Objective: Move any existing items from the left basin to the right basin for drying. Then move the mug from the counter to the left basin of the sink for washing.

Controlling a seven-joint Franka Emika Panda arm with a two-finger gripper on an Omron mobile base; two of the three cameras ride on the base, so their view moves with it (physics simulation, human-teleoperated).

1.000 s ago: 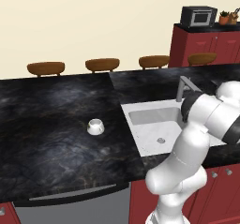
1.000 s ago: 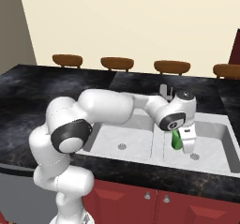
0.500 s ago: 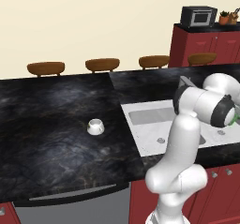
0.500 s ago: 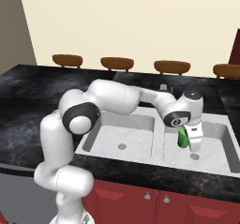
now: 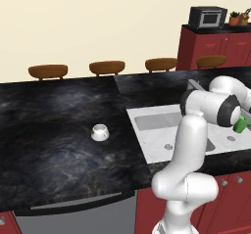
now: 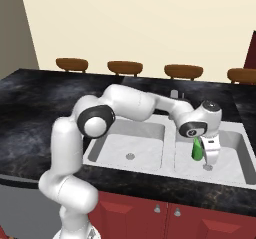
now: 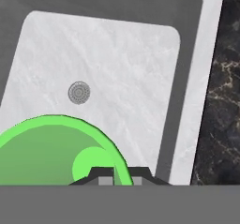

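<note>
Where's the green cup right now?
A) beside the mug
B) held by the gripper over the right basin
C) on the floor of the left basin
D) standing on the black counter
B: the gripper is shut on the green cup, holding it above the right basin; the mug sits alone on the counter.

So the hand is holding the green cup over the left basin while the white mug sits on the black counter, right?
Not quite: the right base view shows the hand holding the green cup over the right basin, not the left basin. The rest holds: the white mug sits on the black counter.
</note>
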